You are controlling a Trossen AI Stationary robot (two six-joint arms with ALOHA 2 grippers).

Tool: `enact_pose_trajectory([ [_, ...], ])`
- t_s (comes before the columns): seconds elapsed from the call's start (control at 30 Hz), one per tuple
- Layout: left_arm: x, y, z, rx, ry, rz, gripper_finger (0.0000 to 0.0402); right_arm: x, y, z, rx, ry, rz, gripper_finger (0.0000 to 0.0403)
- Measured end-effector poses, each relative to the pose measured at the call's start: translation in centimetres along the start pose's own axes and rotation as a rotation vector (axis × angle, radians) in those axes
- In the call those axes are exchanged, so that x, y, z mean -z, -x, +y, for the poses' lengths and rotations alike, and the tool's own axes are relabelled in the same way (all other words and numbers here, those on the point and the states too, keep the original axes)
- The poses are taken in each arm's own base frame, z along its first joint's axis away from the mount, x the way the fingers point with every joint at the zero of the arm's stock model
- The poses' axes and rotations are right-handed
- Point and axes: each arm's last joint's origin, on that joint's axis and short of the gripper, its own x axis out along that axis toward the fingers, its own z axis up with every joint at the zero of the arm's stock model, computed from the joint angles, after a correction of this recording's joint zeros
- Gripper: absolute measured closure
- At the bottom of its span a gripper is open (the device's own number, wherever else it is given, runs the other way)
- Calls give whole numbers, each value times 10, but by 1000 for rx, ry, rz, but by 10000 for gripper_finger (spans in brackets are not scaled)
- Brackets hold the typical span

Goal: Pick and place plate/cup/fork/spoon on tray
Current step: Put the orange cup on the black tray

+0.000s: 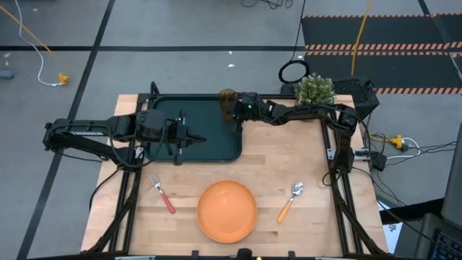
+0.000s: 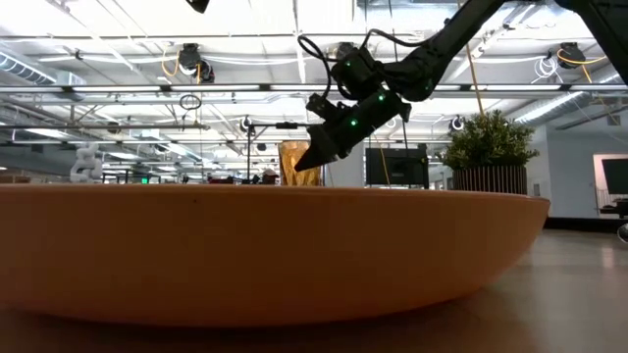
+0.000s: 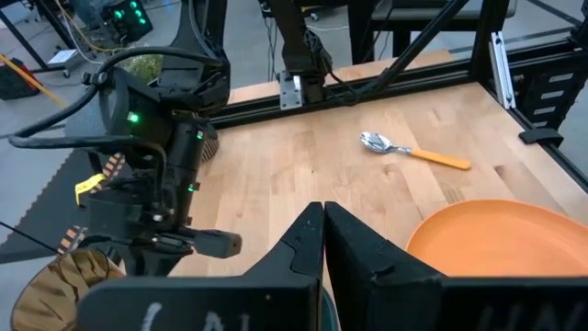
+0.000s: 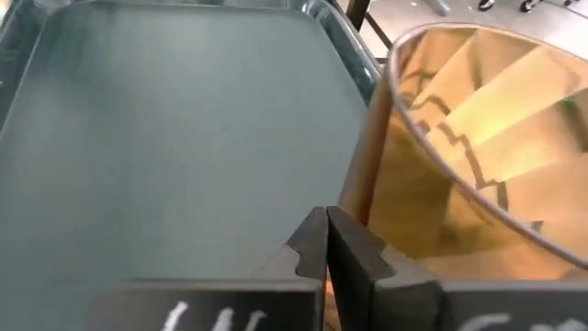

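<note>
The cup (image 1: 227,102) is seen at the upper centre of the high view, at the tray's (image 1: 209,148) far right corner. Just beside it, the right gripper (image 1: 236,119) is held with fingers (image 4: 317,244) pressed together on nothing, the cup wall close alongside. The left gripper (image 1: 198,139) is held over the tray's middle, its fingers (image 3: 317,239) likewise pressed together and empty. Lower in the frame, the plate (image 1: 227,210) lies on the bare worktop (image 1: 289,159), with the fork (image 1: 162,194) at its left and the spoon (image 1: 290,200) at its right. A potted plant (image 1: 315,90) stands at the upper right.
</note>
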Motion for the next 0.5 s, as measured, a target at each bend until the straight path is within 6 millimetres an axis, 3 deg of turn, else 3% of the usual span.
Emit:
enact_pose_trajectory([
  [0.5, 0, 0, 0, 0, 0, 1, 385, 5, 2, -27, 64, -31, -8, 403],
])
